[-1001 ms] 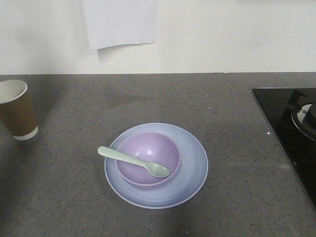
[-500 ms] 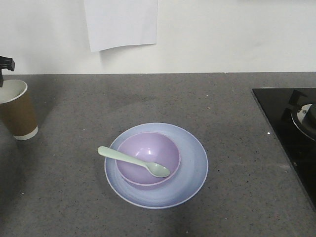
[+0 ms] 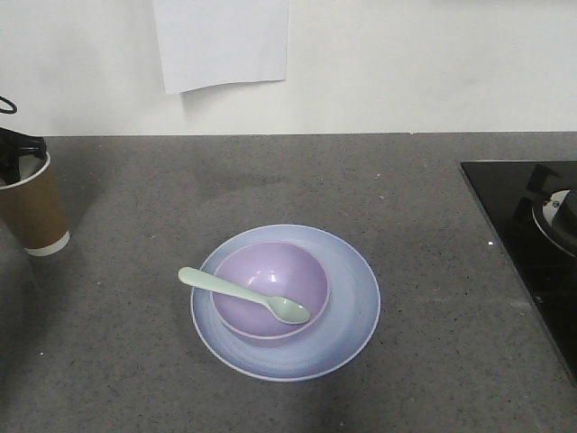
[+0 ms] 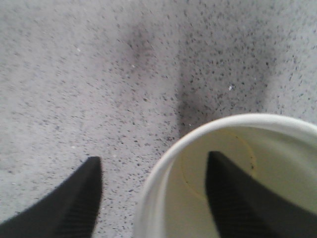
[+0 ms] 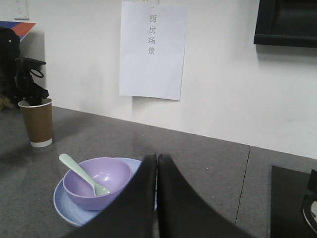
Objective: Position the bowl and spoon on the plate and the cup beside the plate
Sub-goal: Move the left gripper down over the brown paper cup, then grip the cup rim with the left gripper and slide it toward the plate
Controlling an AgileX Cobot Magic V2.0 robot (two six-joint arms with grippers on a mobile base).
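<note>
Cup: your brown paper cup with the white rim [image 3: 32, 206] stands upright at the table's [image 3: 433, 271] far left edge, well apart from the plate – it looks empty inside.
Left hand [image 4: 153, 198]: fingers apart, one inside the rim, one outside – set to pinch the wall, I judge.
Plate: the round pale blue plate [image 3: 352, 311] near the table's front edge carries the lavender plastic bowl [image 3: 270, 289].
Bowl: the mint-white plastic spoon [image 3: 242, 295] lies scoop inside, handle over the left rim.
Right hand [image 5: 157, 198]: fingers pressed together on nothing, idle.

Both arms end in a matte black end effector [image 5: 156, 198] with tapered, finely ribbed fingers [image 4: 79, 198].
</note>
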